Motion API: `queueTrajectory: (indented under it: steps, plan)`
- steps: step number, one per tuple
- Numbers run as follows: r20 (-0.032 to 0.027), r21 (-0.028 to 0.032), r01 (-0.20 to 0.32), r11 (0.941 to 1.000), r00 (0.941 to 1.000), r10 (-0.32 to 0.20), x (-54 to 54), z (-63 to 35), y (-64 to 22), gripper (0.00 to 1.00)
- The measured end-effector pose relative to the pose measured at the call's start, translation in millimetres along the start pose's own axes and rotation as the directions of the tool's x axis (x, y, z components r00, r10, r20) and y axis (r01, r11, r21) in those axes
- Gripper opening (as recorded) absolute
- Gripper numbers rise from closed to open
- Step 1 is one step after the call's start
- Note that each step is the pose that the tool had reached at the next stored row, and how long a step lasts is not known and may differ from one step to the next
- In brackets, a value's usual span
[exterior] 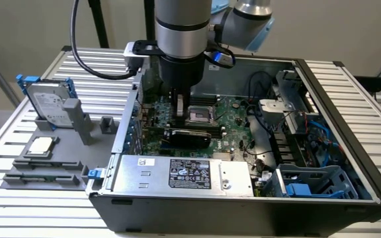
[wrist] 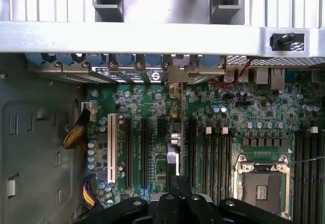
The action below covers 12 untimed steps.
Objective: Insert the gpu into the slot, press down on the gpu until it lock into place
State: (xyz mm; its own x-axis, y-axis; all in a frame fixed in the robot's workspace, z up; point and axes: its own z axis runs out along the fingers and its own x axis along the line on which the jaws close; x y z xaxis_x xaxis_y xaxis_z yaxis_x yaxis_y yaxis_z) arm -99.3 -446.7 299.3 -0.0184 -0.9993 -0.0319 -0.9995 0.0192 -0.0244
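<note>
The gpu [exterior: 187, 136], a flat black card, stands on edge in a slot of the green motherboard [exterior: 233, 131] inside the open computer case. In the wrist view the gpu [wrist: 174, 137] shows edge-on as a thin strip running between the long black slots. My gripper [exterior: 179, 105] hangs straight down from the arm, just above the card's far end. Its black fingers [wrist: 172, 186] are shut together right over the card's top edge, with nothing between them. Whether they touch the card I cannot tell.
A silver power-supply box [exterior: 184, 173] fills the case's near side. The CPU socket [exterior: 199, 115] lies beside the card. Cables and a blue drive cage [exterior: 309, 186] sit toward the exterior view's right. A hard drive [exterior: 48, 104] stands in a grey fixture outside the case.
</note>
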Motion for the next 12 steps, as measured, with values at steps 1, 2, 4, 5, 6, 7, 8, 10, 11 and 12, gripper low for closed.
queueTrajectory:
  steps: [1, 2, 4, 5, 6, 7, 8, 10, 11, 12]
  plan:
    - [0.0000, 0.0000, 0.000, 1.0000, 1.0000, 0.000, -0.4, 0.5, 1.1, 0.11]
    - [-0.0001, 0.0000, 0.000, 1.0000, 1.0000, 0.000, -0.9, 1.3, 2.0, 0.11]
    - [0.0002, 0.0001, 0.000, 1.0000, 1.0000, 0.000, -2.2, 4.7, 2.9, 0.11]
    - [0.0001, 0.0000, 0.001, 1.0000, 1.0000, -0.001, -2.8, 6.5, 3.2, 0.11]
    - [0.0001, 0.0000, 0.001, 1.0000, 1.0000, -0.001, -3.4, 8.3, 3.6, 0.11]
    - [0.0002, 0.0002, 0.001, 1.0000, 1.0000, -0.001, -4.1, 10.1, 4.1, 0.11]
    - [0.0000, 0.0000, 0.002, 1.0000, 1.0000, -0.002, -4.7, 11.8, 4.5, 0.11]
    - [0.0001, 0.0001, 0.002, 1.0000, 1.0000, -0.002, -6.0, 15.6, 5.4, 0.11]
    - [0.0001, 0.0002, 0.002, 1.0000, 1.0000, -0.002, -6.3, 17.3, 5.8, 0.11]
    - [0.0001, 0.0002, 0.003, 1.0000, 1.0000, -0.003, -6.5, 18.8, 6.1, 0.11]
